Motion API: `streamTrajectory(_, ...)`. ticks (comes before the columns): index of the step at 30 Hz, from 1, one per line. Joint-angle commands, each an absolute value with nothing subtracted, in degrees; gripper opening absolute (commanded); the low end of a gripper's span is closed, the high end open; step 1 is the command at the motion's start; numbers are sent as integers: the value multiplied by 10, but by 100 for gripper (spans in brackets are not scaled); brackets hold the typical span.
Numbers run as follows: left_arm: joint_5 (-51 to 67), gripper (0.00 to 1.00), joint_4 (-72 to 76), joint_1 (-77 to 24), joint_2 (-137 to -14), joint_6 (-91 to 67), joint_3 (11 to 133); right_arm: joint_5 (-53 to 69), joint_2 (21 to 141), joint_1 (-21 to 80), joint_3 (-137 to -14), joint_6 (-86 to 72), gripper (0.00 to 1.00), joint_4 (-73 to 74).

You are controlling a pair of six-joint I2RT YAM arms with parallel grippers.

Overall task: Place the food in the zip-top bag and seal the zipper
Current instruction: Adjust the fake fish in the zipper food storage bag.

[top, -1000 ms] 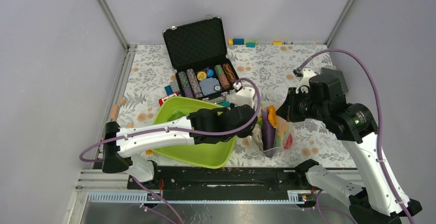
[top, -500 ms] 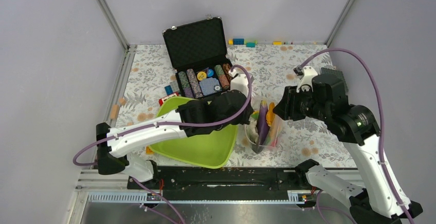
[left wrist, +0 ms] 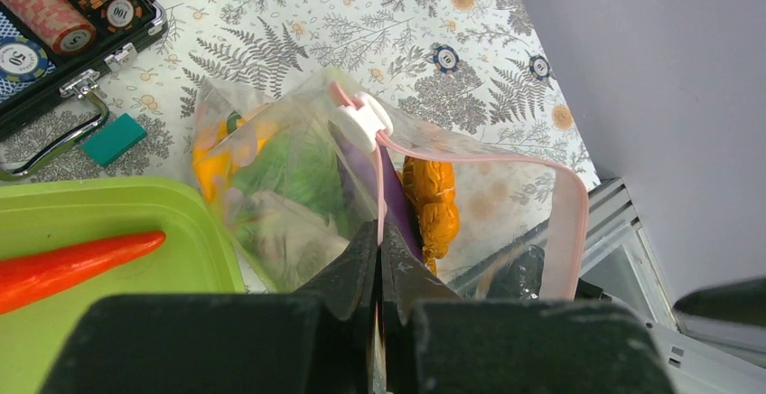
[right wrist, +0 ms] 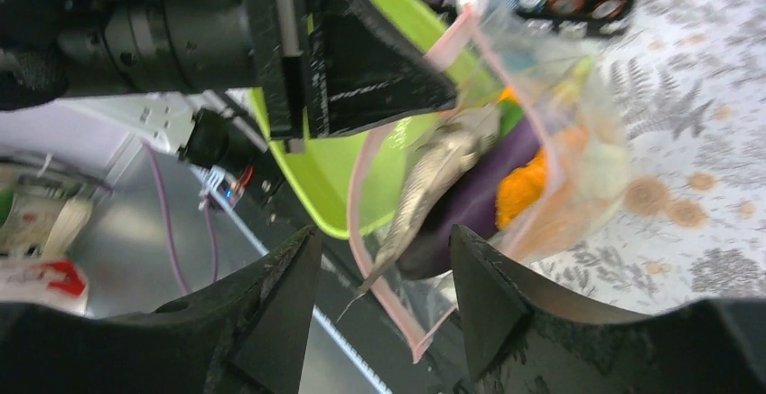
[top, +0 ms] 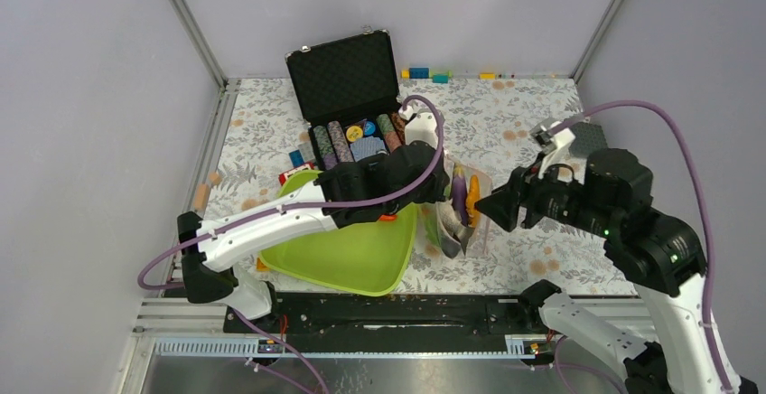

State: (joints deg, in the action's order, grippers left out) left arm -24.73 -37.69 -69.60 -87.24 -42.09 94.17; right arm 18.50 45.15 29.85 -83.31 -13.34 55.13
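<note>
Looks like a robot lab test cell. Plain grey panel walls (top: 81,96) on aluminium extrusion posts (top: 186,19), bench (top: 524,109) under a fern-print cloth, two arms (top: 271,227) bolted to a black rail (top: 406,308) at the near edge, purple cabling (top: 623,103) looped off each. Props only: poker-chip case (top: 348,87), toy blocks (top: 429,74) along the back wall.

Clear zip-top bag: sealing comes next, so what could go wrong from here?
The grey toy fish sits in the mouth of the clear plastic bag; the pinkish zipper strip may jam on it. The orange toy carrot lies in the lime-green tray, so sealing now leaves it out. Only the left gripper pinches the rim; the bag may sag.
</note>
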Motion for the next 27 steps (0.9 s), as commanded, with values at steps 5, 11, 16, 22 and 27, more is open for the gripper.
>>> streamTrajectory(5, -277, 0, -355, -692, -883, -436, 988, 91, 510, 408, -807, -175, 56, 622)
streamTrajectory(11, -276, 0, -354, -692, -886, -435, 986, 42, 509, 410, -772, -213, 53, 617)
streamTrajectory(16, -284, 0, -354, -692, -883, -436, 983, 99, 512, 414, -741, -240, 32, 583)
streamTrajectory(22, -281, 0, -354, -692, -884, -436, 979, 107, 502, 417, -721, -269, 0, 528)
streamTrajectory(27, -264, 0, -344, -692, -881, -445, 967, 21, 535, 418, -735, -309, 0, 481)
